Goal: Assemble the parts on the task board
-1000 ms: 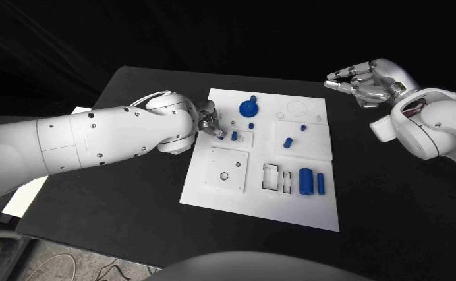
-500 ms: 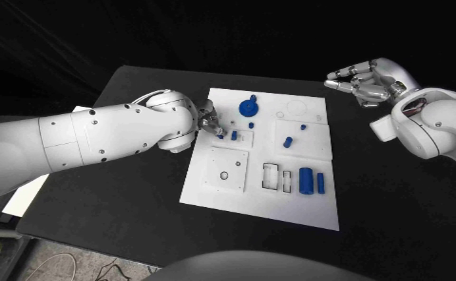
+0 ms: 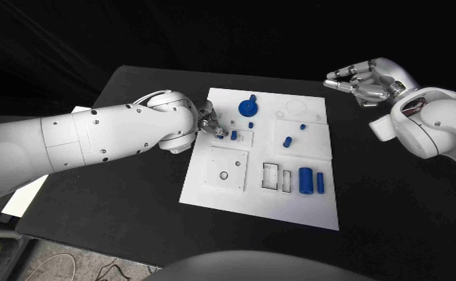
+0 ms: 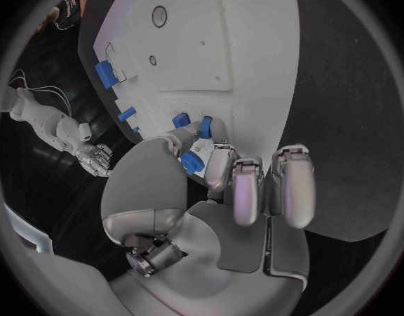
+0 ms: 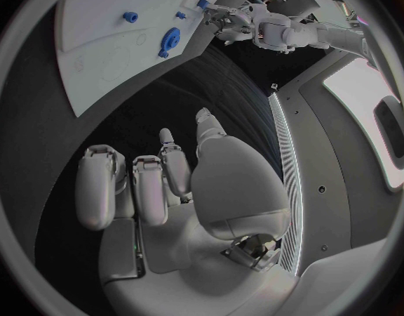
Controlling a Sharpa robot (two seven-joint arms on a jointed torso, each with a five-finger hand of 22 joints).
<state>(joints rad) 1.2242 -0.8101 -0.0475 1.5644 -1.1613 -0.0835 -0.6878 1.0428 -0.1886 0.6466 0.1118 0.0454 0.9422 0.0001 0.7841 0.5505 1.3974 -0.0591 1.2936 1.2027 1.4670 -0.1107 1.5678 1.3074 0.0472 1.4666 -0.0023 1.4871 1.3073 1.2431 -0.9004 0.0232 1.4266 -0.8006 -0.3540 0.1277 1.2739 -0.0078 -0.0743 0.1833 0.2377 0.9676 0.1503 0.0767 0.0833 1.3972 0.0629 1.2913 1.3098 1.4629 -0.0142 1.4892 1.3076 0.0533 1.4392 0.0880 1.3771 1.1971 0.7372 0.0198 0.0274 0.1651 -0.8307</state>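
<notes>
Blue peg sits pinched in our left hand at the board's left edge, low over its socket, we judge, for seating. Our right hand waits off the board's far right corner, fingers curled, holding nothing.

bulky glossy white arms dotted with small dark screws end in silver hands with pale-padded fingers.
</notes>
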